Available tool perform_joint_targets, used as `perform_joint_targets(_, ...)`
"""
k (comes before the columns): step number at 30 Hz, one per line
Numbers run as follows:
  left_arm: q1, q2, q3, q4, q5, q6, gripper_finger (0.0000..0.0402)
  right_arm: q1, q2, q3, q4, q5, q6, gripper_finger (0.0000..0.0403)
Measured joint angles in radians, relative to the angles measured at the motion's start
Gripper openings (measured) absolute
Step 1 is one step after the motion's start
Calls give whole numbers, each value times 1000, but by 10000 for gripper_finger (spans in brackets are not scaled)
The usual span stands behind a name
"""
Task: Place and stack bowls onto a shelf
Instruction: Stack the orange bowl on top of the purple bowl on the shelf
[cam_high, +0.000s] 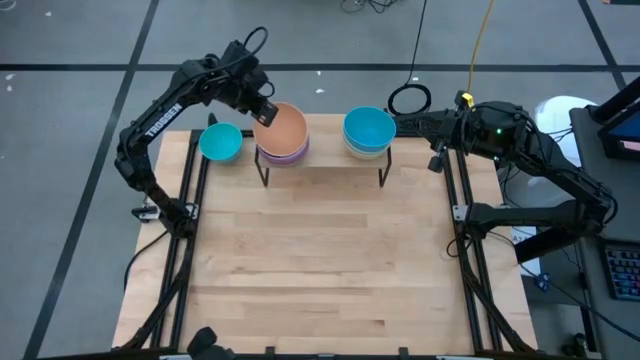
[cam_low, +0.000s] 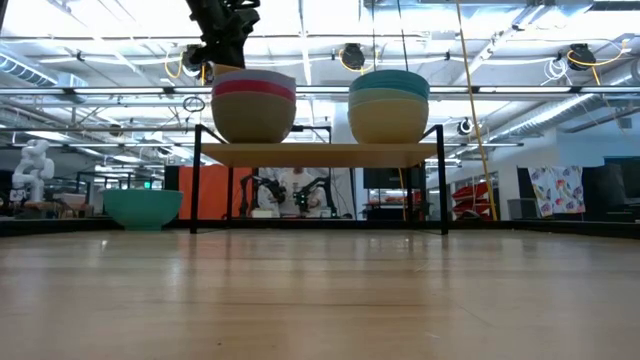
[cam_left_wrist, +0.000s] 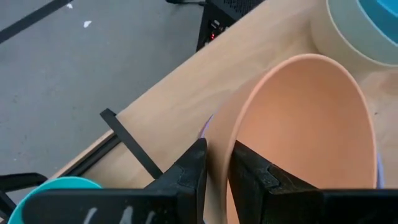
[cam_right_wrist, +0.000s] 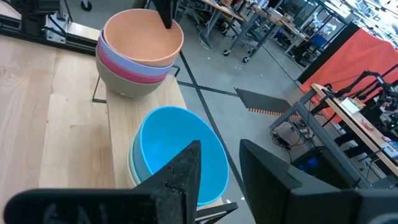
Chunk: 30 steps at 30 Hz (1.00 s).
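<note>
The shelf (cam_high: 325, 152) (cam_low: 320, 154) stands at the table's far edge and carries two stacks. In the left stack the orange bowl (cam_high: 284, 127) (cam_right_wrist: 142, 36) sits on top, nested in lavender, magenta (cam_low: 254, 88) and olive-grey bowls. My left gripper (cam_high: 262, 108) (cam_left_wrist: 216, 171) is part open around the orange bowl's rim. In the right stack a cyan bowl (cam_high: 369, 127) (cam_right_wrist: 177, 152) tops a mint and a cream bowl (cam_low: 388, 120). My right gripper (cam_right_wrist: 221, 171) is open, just right of this stack and touching nothing. A second cyan bowl (cam_high: 220, 142) (cam_low: 142, 208) rests on the table left of the shelf. My left gripper straddles the orange bowl's rim (cam_left_wrist: 219, 146) on the far left side, one finger inside the bowl and one outside. The fingers come from above, slanting down from the far left. The bowl sits nested in the lavender bowl (cam_left_wrist: 206, 127) of the left stack.
The wide wooden tabletop (cam_high: 320, 260) stretches bare in front of the shelf. Black frame rails (cam_high: 190, 250) run along the table's left and right sides. Thin black shelf legs (cam_high: 263, 178) stand under each stack. Grey floor and cables lie beyond the far edge.
</note>
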Motion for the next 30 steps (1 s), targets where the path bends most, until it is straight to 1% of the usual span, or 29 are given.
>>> perform_joint_targets(7,-1,-1,0,-1,4,-26,63,0,0,0,0,0,0,102)
perform_joint_targets(12,-13,-1,0,-1,4,-20,63,0,0,0,0,0,-10,102)
perform_joint_targets(15,-14,-1,0,-1,5,13,63,0,0,0,0,0,-19,102)
perform_joint_targets(30,-14,-1,1,-2,6,16,62,0,0,0,0,0,-24,102)
